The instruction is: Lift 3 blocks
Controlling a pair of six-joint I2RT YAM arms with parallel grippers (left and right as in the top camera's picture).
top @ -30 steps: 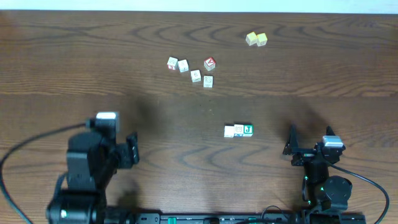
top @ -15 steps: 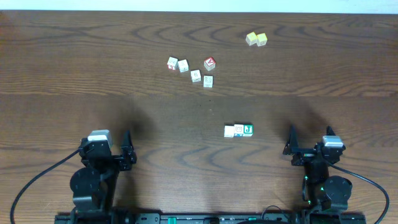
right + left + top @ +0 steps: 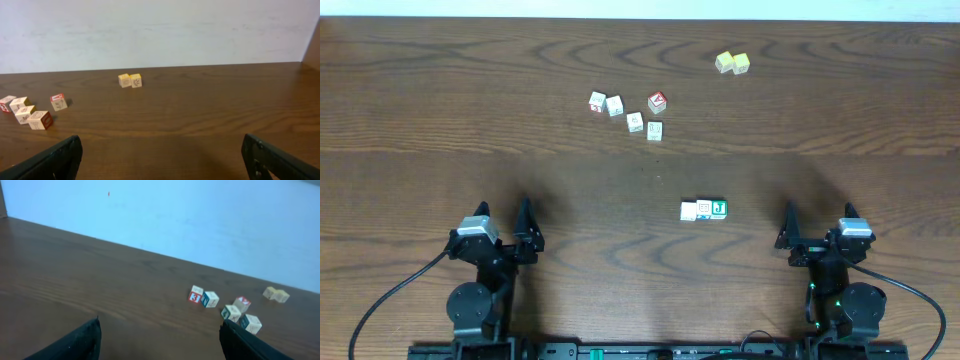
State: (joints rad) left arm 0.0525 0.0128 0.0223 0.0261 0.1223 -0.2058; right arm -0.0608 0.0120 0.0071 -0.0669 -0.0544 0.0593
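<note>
The three blocks (image 3: 704, 209) lie flat on the wooden table (image 3: 420, 110) in a short row, touching side by side, a little right of centre in the half nearer the arms. A pale-faced cube (image 3: 688, 211) forms the left end, another pale one sits in the middle, and the cube with the green J (image 3: 719, 208) closes the right end. Nothing grips or touches them. The row sits between the two arms, nearer the right one. The right gripper (image 3: 818, 222) is held well above the table at the near edge, well apart from the row, its jaws spread wide and empty. The left gripper (image 3: 504, 214) sits at the near edge on the other side, farther from the row, its jaws also spread wide with nothing between them. Farther back on the table, a red-faced cube (image 3: 657, 101) stands among four pale cubes (image 3: 615, 105) in a loose scatter. Beyond those, toward the far right, a pair of plain yellow cubes (image 3: 732, 63) sits touching one another. Both wrist views show dark fingertips at the lower corners with bare wood between them.
</note>
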